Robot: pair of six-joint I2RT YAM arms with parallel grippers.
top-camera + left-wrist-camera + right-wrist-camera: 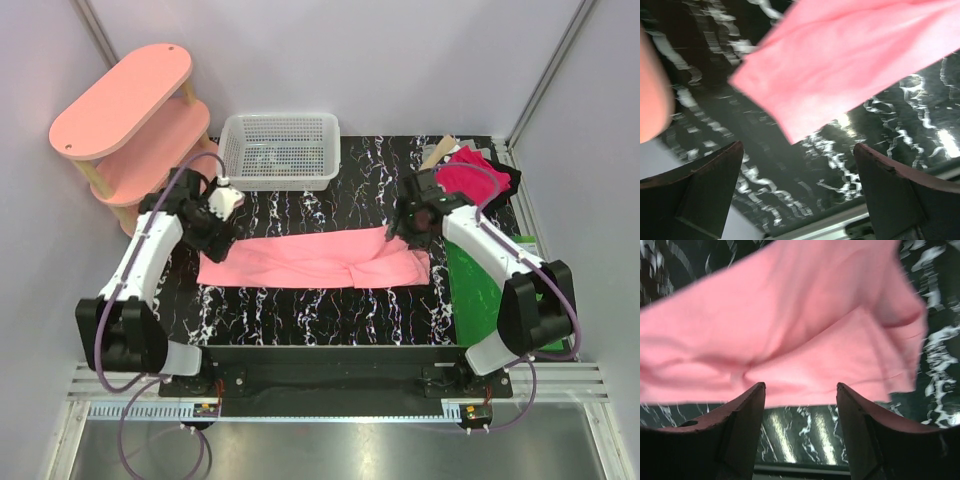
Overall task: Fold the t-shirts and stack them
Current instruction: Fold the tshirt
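The pink shirt (310, 262) lay as a long left-to-right band on the tabletop (330, 312), left claw (218, 245) and right claw (398, 230) wide and empty at its ends.

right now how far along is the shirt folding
Done: the pink t-shirt lies folded into a long band on the table. In hand: nothing; the left end effector and right end effector are open over its ends. Left: more folds, then the magenta t-shirt, bunched at the far right corner, and stacking.
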